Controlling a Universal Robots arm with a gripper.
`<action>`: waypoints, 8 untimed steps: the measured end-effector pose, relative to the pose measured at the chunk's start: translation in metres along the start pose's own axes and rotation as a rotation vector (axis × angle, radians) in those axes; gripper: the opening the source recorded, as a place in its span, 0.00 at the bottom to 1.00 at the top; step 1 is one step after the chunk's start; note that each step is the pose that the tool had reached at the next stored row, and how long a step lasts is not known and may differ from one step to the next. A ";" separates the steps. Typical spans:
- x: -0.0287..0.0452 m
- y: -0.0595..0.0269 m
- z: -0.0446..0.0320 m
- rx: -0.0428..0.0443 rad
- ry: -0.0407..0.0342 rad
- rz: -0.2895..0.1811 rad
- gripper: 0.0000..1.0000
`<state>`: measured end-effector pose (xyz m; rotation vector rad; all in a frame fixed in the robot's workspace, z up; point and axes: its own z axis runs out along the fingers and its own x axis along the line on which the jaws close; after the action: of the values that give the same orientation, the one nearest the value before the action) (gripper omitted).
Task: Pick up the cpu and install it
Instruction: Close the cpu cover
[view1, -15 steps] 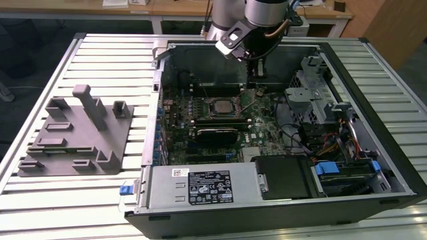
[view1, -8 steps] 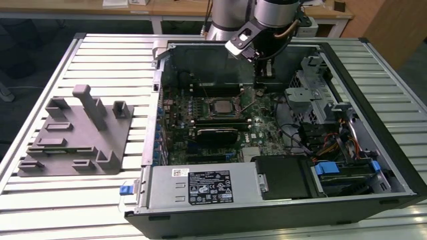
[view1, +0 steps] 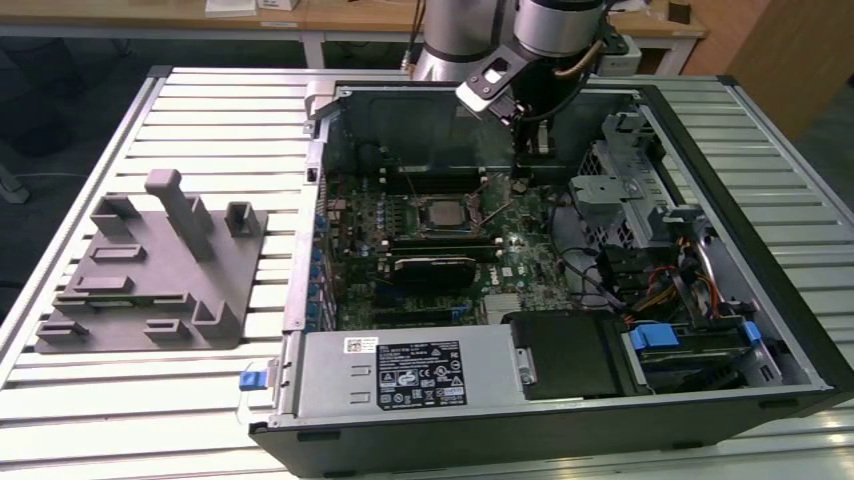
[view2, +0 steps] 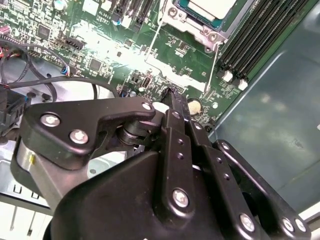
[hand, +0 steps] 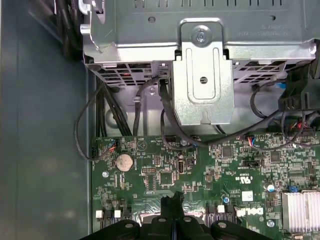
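The cpu (view2: 209, 6) lies as a pale silvery square inside the black-and-metal socket frame (view2: 200, 31) on the green motherboard (view1: 521, 235). In the exterior view the cpu (view1: 441, 213) sits near the board's middle. My gripper (view1: 518, 175) hangs inside the open computer case, toward the exterior view's right of the socket and apart from it. Its black fingertips (view2: 170, 96) meet with nothing between them, hovering just above the board near a coin battery (hand: 124, 161). In the first wrist view the gripper (hand: 175, 199) points at the board's edge area.
Thin wire levers (view2: 216, 65) stand out from the socket. Memory slots (view2: 260, 35) run beside it. A metal drive cage (hand: 202, 75) and black cables (hand: 125, 115) crowd one side. A grey plastic fixture (view1: 147, 270) stands on the slatted table (view1: 214, 110) at the exterior view's left.
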<state>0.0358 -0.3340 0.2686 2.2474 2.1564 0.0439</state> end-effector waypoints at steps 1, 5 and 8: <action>0.0000 0.0003 0.0010 0.0001 -0.0002 0.000 0.11; 0.0001 0.0029 0.0055 0.0001 -0.0004 0.000 0.11; 0.0002 0.0052 0.0077 0.0002 -0.0005 0.000 0.11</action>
<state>0.0413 -0.3341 0.2610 2.2471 2.1562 0.0432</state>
